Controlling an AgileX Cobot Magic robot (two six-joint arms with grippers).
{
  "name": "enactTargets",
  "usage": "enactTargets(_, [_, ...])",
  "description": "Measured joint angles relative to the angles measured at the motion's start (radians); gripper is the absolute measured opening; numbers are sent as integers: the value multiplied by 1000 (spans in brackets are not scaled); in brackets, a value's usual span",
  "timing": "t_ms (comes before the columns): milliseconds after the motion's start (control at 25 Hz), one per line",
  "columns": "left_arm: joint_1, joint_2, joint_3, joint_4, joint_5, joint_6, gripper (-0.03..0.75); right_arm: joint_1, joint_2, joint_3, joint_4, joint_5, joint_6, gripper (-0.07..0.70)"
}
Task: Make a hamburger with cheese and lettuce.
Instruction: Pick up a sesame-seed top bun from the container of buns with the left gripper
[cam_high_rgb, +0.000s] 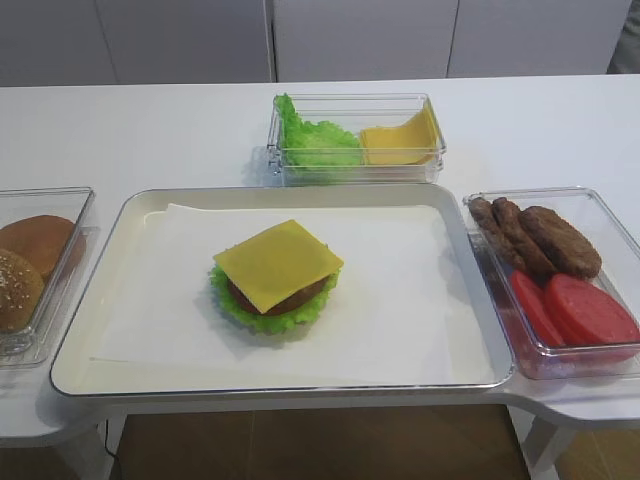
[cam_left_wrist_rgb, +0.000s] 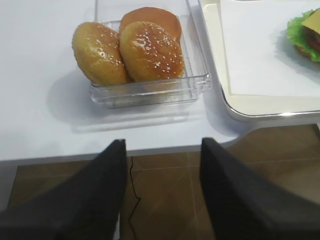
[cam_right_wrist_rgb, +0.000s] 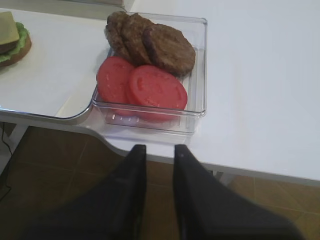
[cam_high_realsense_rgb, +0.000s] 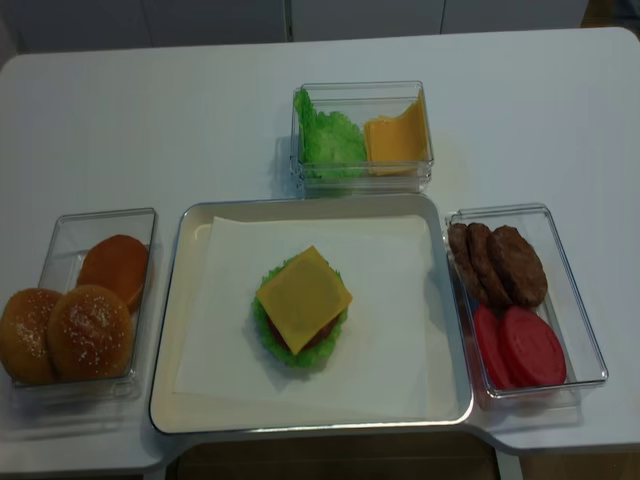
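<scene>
Both grippers' fingers (cam_left_wrist_rgb: 105, 200) parted, empty, foreground; hamburger (cam_high_rgb: 276, 278) mid-frame: lettuce (cam_high_rgb: 262, 320), patty, cheese (cam_high_rgb: 277, 263) stacked; sesame bun (cam_left_wrist_rgb: 151, 50) left.

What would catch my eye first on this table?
Probably the half-built hamburger in the middle of the tray, its yellow cheese sitting on a patty and frilly lettuce, with no top bun. Then the red tomato slices in the right-hand box.

Two overheads, two wrists (tray (cam_high_rgb: 90, 370) shared)
</scene>
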Motion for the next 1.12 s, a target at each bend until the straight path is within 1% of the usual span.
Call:
enactTargets(600, [0, 0, 0, 0, 0, 0, 361, 0, 0, 0, 0, 0, 0, 143])
enactTargets(680, [0, 0, 0, 0, 0, -13, 379, 0, 0, 0, 0, 0, 0, 143])
enactTargets(800, [0, 0, -2, 0, 0, -30, 445, 0, 0, 0, 0, 0, 0, 143])
enactTargets(920, [0, 0, -46, 0, 0, -48, 502, 0, 0, 0, 0, 0, 0, 143])
enactTargets(1040, [0, 0, -121, 10, 0, -53, 517, 0, 0, 0, 0, 0, 0, 143])
enactTargets(1120, [0, 2, -174, 33, 13, -64, 519, 0, 0, 0, 0, 0, 0, 143])
